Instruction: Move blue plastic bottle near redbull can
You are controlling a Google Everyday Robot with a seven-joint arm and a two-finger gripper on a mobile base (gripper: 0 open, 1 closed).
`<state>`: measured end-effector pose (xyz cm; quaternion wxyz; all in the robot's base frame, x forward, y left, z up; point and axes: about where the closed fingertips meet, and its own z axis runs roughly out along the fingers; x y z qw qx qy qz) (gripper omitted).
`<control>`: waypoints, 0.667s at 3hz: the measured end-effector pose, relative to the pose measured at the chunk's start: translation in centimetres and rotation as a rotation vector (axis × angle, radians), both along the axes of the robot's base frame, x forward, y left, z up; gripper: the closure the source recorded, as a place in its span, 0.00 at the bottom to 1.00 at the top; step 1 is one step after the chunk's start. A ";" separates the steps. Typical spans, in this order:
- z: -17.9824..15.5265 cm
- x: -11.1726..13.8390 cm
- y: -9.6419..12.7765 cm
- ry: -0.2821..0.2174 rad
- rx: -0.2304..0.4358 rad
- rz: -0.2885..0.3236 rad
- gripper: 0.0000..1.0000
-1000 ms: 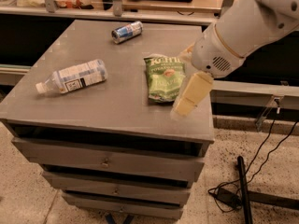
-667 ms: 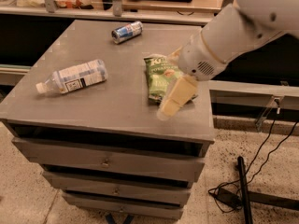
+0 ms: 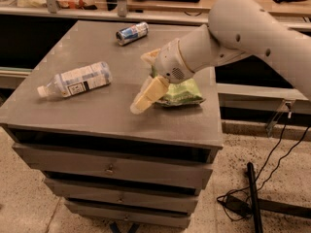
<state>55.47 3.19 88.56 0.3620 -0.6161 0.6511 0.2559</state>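
Note:
The blue plastic bottle [image 3: 75,79] lies on its side at the left of the grey cabinet top [image 3: 97,115], white cap pointing left. The redbull can [image 3: 131,33] lies on its side near the far edge, well apart from the bottle. My gripper [image 3: 140,83] hovers over the middle of the top, to the right of the bottle and not touching it. Its cream fingers [image 3: 147,95] stand apart and hold nothing. The arm reaches in from the upper right.
A green chip bag [image 3: 182,92] lies under the arm right of the gripper, partly hidden by it. The cabinet has drawers below. A counter with a glass front runs behind. Black cables and a stand base lie on the floor at right.
The arm has swung left across the top, carrying the gripper from the right front edge past the chip bag toward the bottle. Bottle, can and bag have not moved.

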 end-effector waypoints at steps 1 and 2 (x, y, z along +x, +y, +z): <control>0.2 2.0 2.2 -0.017 0.028 0.009 0.00; -0.1 3.7 4.4 -0.006 0.026 0.008 0.00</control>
